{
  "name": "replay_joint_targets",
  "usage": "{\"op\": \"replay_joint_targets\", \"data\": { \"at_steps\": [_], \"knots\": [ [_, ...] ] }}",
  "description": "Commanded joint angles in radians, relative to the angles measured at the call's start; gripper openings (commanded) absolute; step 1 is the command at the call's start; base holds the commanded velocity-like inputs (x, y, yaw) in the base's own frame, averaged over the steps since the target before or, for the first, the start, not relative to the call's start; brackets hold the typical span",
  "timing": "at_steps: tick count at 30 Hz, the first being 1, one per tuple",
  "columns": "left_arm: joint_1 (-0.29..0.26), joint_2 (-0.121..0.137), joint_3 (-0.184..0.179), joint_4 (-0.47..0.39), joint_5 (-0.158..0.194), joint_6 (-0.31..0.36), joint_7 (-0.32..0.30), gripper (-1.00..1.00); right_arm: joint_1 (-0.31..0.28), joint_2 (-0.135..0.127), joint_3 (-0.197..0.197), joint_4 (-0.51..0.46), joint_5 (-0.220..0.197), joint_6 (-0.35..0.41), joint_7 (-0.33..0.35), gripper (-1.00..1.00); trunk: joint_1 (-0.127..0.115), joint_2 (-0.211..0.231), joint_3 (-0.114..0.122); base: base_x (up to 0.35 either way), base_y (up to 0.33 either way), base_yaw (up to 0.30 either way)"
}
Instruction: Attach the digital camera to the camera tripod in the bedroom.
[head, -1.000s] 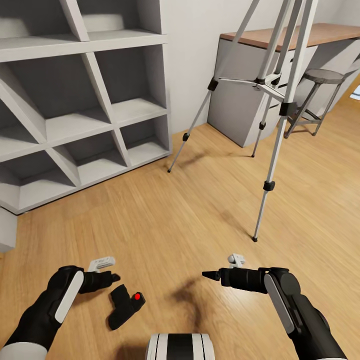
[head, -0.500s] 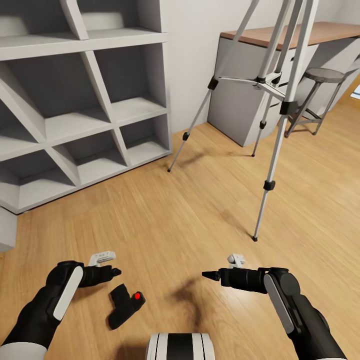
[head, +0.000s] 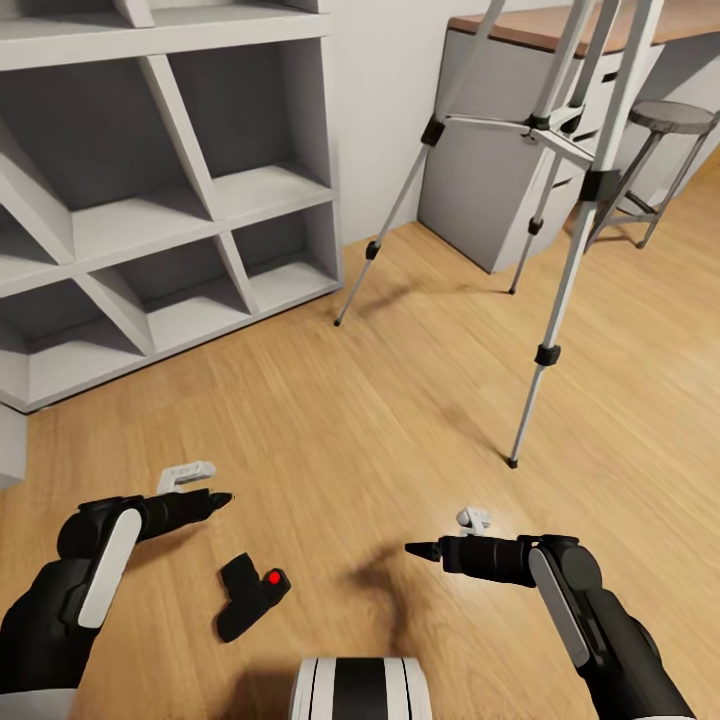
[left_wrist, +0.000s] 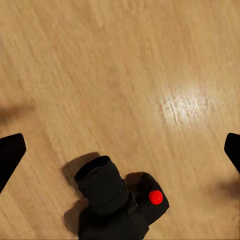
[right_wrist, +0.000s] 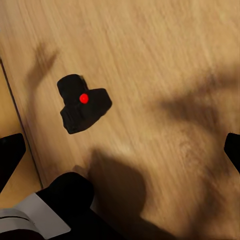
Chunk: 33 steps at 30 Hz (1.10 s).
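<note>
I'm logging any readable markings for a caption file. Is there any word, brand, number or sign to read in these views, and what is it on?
None: no view shows readable text.
The digital camera on the floor is plain black; its only mark is a red dot, no lettering.
The camera tripod bears no label or number on its legs or joints.
The shelving and the desk are blank.

The head view looks forward and down over both arms onto the wood floor (head: 330, 420), with the camera tripod (head: 560, 290) toward two o'clock. The left wrist view faces almost straight down, close above the digital camera (left_wrist: 117, 202). The right wrist view looks down from farther off. All three views share the digital camera (head: 250, 595) (right_wrist: 80, 102) on the floor.
</note>
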Motion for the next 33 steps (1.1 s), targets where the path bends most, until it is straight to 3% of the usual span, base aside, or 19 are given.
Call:
{"op": "replay_joint_targets", "data": {
  "at_steps": [1,4,12,16,22,33],
  "knots": [
    [0.000,0.000,0.008,-0.002,0.003,0.005,0.000,1.00,0.000,-0.001,0.001,-0.001,0.000,0.004,0.003,1.00,0.000,-0.001,-0.005,0.000,0.000,0.000],
    [0.000,0.001,0.034,-0.007,0.003,0.005,0.000,1.00,0.000,-0.002,0.000,-0.001,0.000,0.004,0.004,1.00,0.002,-0.001,-0.016,0.000,0.000,0.000],
    [0.000,0.001,0.042,-0.009,0.003,0.005,0.001,1.00,0.000,-0.003,-0.001,-0.004,-0.001,0.004,0.006,1.00,0.005,-0.003,-0.047,0.000,0.000,0.000],
    [0.000,0.002,0.043,-0.009,0.003,0.005,0.001,1.00,0.000,-0.004,0.001,-0.044,-0.003,0.008,0.035,1.00,0.007,-0.004,-0.063,0.000,0.000,0.000],
    [0.000,0.002,0.043,-0.009,0.003,0.005,0.001,1.00,0.000,-0.009,0.002,-0.090,-0.002,0.014,0.157,1.00,0.010,-0.005,-0.086,0.000,0.000,0.000],
    [0.000,0.002,0.044,-0.009,0.002,0.005,0.001,1.00,0.000,-0.010,0.002,-0.093,0.003,0.015,0.201,1.00,0.015,-0.008,-0.128,0.000,0.000,0.000]
  ]
}}
